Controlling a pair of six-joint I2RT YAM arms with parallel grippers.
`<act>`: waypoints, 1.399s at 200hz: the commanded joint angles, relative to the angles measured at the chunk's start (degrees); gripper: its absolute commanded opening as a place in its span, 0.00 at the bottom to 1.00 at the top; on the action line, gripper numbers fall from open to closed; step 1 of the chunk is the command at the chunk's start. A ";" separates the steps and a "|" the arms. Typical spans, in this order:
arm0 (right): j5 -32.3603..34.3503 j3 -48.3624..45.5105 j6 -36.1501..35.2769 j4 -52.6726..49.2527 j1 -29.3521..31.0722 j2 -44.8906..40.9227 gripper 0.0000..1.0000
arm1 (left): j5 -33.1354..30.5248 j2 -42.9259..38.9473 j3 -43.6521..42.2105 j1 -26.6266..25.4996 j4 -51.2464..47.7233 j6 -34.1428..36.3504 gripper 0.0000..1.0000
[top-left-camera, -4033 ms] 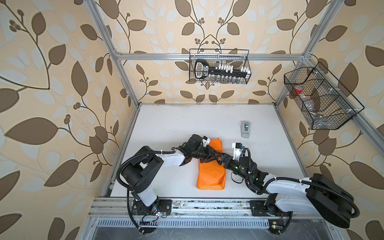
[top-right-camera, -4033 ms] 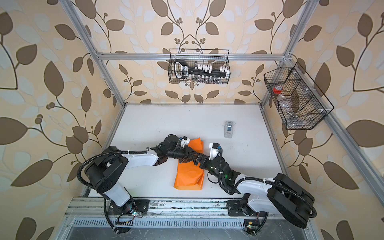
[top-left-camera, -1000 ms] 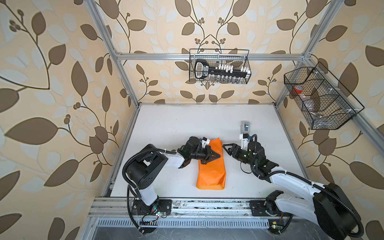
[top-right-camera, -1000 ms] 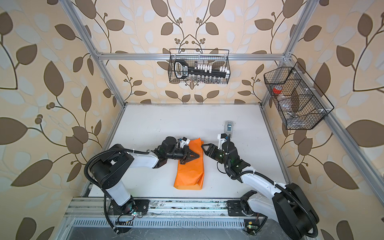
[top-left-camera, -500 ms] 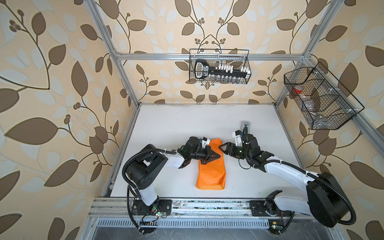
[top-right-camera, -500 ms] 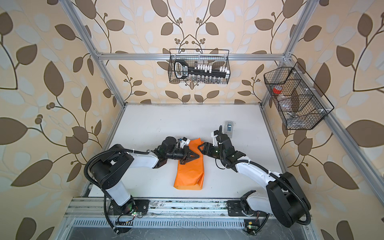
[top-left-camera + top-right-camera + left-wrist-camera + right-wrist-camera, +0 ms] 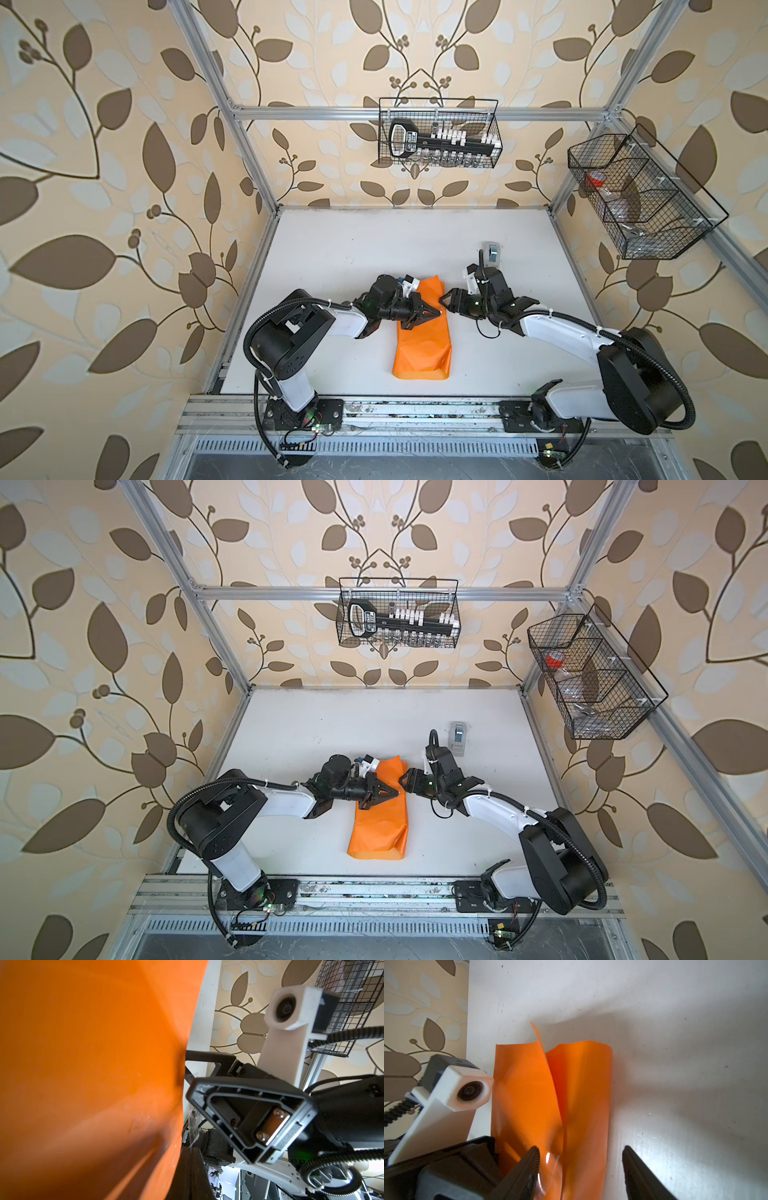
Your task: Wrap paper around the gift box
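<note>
Orange paper (image 7: pixel 422 347) lies in the middle of both top views, low on the white table (image 7: pixel 353 257). It is folded into one long bundle that runs up and down the frame. We see the left tool (image 7: pixel 433 311) pointing in from the left with its two fingers pressed together into a sharp tip, and the tip sits on the upper half of the paper. The right tool (image 7: pixel 445 300) points in from the right with its fingers spread apart, just beside the paper's right edge and close to the left tool's tip. In the right wrist view, one of its fingers is over the paper and one is over bare table. A small grey tape holder (image 7: pixel 491 253) stands up and to the right of the paper, well apart from it.
</note>
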 commanded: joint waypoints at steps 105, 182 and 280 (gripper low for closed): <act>-4.30 -2.86 1.83 1.79 -4.85 -5.19 0.67 | 0.46 1.86 -3.48 0.18 -2.56 -3.07 0.00; -4.80 1.36 -1.00 -7.56 -1.95 -8.37 0.22 | 1.67 3.26 -3.41 0.22 1.31 -4.25 0.00; -4.33 -6.48 5.51 1.56 5.04 -9.45 0.13 | 0.31 2.23 -2.56 0.17 -1.23 -3.84 0.00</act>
